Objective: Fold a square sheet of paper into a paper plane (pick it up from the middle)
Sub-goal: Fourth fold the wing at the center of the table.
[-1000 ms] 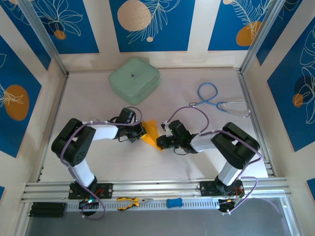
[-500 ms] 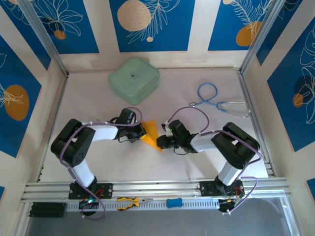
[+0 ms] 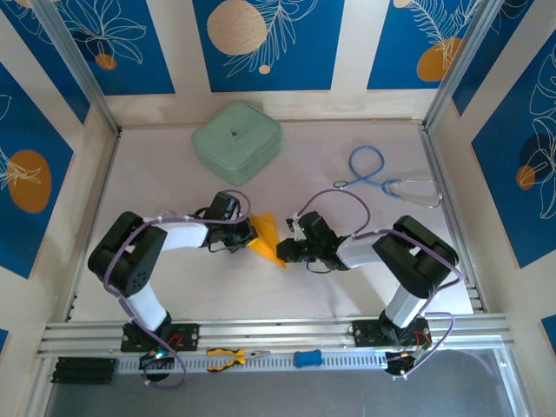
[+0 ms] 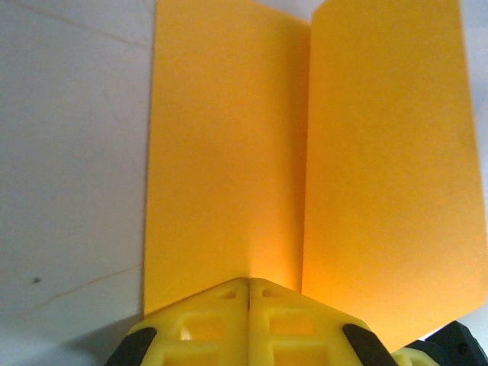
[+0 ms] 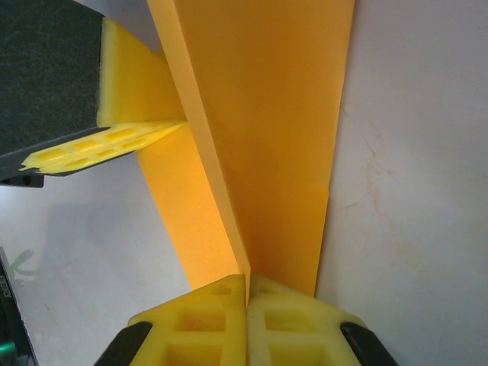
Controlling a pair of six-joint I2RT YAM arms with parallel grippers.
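two pinches on folded paper (image 3: 268,236): left claw (image 3: 251,234) left edge, right claw (image 3: 284,252) right edge.

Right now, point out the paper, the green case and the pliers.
orange paper (image 3: 266,236), top view, middle of folded sheet
mint-green case (image 3: 237,143), top view, lid centre
yellow-handled pliers (image 3: 224,358), top view, handles

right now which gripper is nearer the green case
Left. The left gripper sits in front of the green case, shut on the orange paper; the right gripper grips the paper's other side, farther from the case.
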